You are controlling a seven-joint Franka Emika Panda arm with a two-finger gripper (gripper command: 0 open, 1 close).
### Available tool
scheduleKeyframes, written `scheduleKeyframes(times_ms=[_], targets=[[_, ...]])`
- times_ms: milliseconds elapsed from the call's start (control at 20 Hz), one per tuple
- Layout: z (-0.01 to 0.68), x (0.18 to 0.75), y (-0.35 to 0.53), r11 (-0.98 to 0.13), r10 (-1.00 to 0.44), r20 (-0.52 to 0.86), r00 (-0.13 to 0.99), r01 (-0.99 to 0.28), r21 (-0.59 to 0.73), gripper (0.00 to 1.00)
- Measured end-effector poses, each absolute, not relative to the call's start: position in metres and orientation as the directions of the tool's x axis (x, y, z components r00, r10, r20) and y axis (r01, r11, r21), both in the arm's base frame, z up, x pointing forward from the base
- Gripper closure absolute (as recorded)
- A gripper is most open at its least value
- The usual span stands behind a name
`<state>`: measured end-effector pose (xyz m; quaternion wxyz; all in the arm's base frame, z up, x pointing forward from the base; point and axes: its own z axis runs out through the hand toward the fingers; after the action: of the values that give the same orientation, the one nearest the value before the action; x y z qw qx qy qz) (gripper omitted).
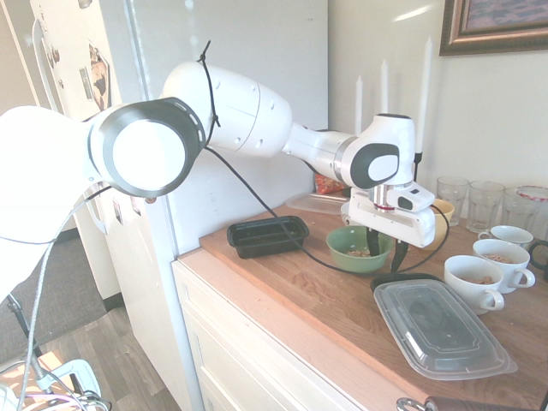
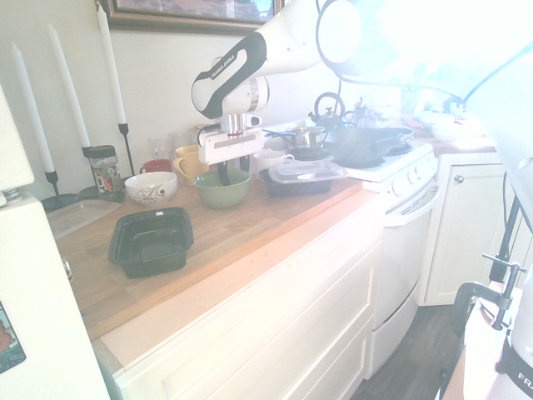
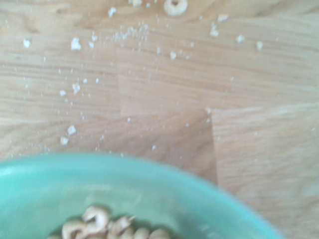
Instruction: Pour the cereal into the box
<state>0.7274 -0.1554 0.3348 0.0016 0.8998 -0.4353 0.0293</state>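
The cereal [image 1: 360, 253] is a small heap of tan rings lying in a green bowl [image 1: 349, 241] on the wooden counter; the wrist view shows the cereal [image 3: 104, 226] close up inside the bowl's rim [image 3: 149, 172]. My gripper [image 1: 377, 244] hangs straight down at the bowl's rim, on the side nearer the cups, and in the second exterior view the gripper [image 2: 223, 175] dips to the top of the bowl [image 2: 222, 190]. The box [image 1: 267, 234], a shallow black tray, sits empty to the left of the bowl, near the counter's edge; the box [image 2: 152, 240] stands apart from the gripper.
White cups [image 1: 501, 253] holding cereal stand right of the bowl. In front of them is a container with a clear ribbed lid [image 1: 441, 330]. Tall candles [image 1: 425, 86] and glasses [image 1: 484, 204] line the wall. Crumbs and a loose ring [image 3: 175, 6] lie on the counter.
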Motion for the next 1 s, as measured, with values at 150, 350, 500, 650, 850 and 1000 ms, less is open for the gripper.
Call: scheduleKeyframes(times_ms=[150, 350, 500, 650, 850, 1000], targets=[[0.336, 0.727, -0.157, -0.619, -0.785, 0.054, 0.617, -0.785, -0.025, 1.00], [0.345, 0.725, -0.160, -0.614, -0.789, 0.057, 0.612, -0.789, -0.035, 1.00], [0.352, 0.723, -0.161, -0.612, -0.791, 0.063, 0.609, -0.790, -0.041, 1.00], [0.359, 0.721, -0.158, -0.614, -0.789, 0.066, 0.611, -0.788, -0.047, 1.00], [0.375, 0.715, -0.149, -0.621, -0.783, 0.082, 0.616, -0.782, -0.058, 1.00], [0.384, 0.709, -0.143, -0.623, -0.781, 0.099, 0.616, -0.780, -0.062, 1.00]])
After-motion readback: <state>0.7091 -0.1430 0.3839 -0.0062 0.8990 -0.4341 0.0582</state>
